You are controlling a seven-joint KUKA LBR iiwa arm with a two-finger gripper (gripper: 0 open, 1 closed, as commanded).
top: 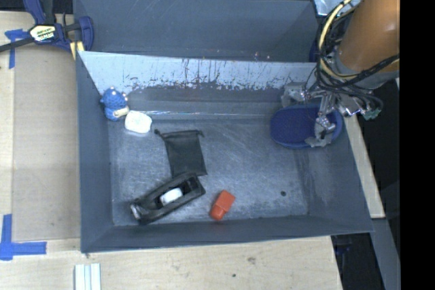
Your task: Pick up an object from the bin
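Gripper (pixel 325 127): at 3 o'clock in bin (pixel 258 176), low on the blue oval pad's (pixel 291 127) edge, probably placed to seize it; spread or pinching, cannot tell.

The metal bin (pixel 204 30) looks dull and scratched, the blue disc (pixel 292 127) just beside the gripper (pixel 325 129) matt, the white lump (pixel 138 122) far from it smooth.
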